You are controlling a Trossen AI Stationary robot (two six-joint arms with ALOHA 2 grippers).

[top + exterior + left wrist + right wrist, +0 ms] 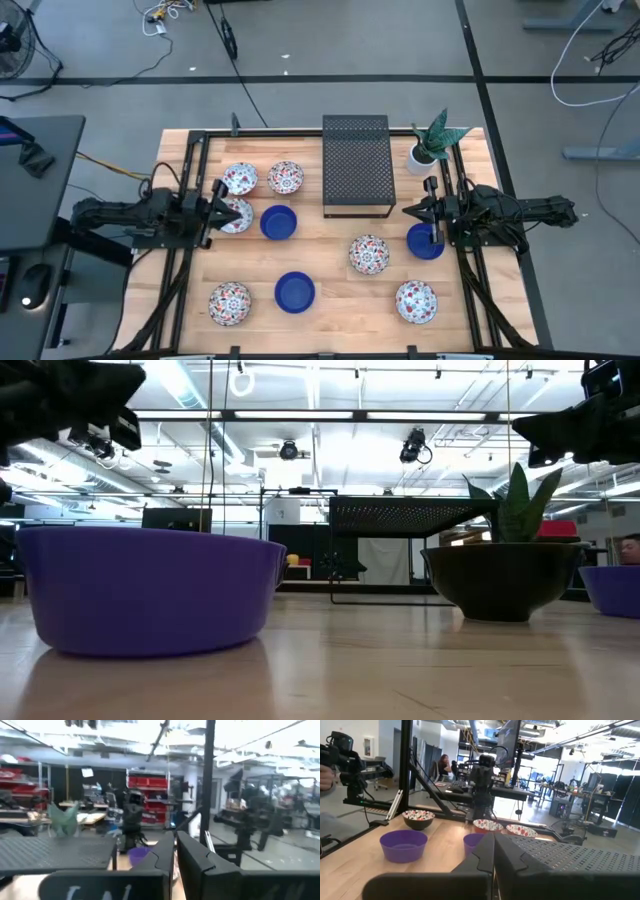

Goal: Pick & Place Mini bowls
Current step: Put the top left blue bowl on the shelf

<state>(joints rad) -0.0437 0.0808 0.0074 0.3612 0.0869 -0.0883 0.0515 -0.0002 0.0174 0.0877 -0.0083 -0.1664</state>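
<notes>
Blue bowl (145, 588) fills the low view's foreground. Going left to right from above: left gripper (217, 211), fingers pinched together and empty, hovers over a floral bowl (236, 215). Right gripper (412, 211), also closed and empty, hovers just beside another blue bowl (425, 242).

Wooden table (330, 285) under scattered mini bowls (295, 291)

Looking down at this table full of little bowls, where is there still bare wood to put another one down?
The widest bare patch lies in front of the black mesh stand, between the blue bowl and the patterned bowl. Another lies along the front edge between blue bowl and patterned bowl. The back-left corner is crowded.
</notes>
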